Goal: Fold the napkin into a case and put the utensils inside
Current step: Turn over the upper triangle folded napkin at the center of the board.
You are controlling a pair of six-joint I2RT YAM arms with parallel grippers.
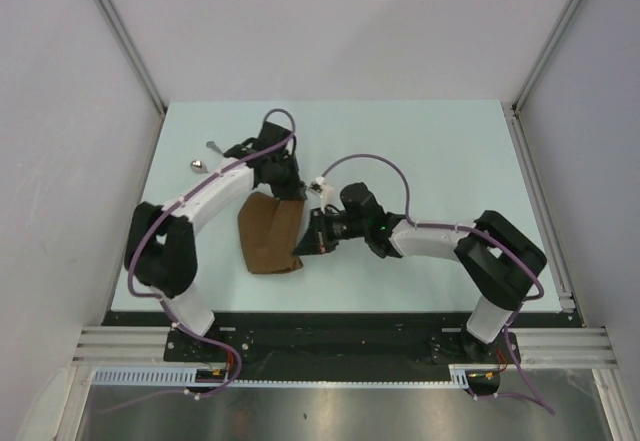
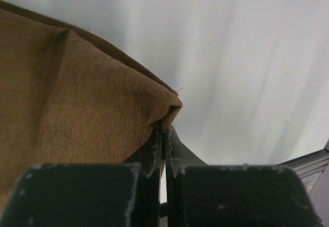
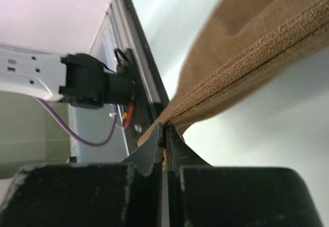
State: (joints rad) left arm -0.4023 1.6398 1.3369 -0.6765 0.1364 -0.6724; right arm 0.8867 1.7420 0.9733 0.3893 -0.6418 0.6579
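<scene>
Here, napkin [image 1: 268, 236], edges pinched inside both jaws

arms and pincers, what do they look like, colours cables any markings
The left arm and right arm are white tubes with bulky black joints; a purple cable loops along each. The left pincer and right pincer are matte black, with thin tapered fingers scuffed pale at the edges. No markings readable.
</scene>
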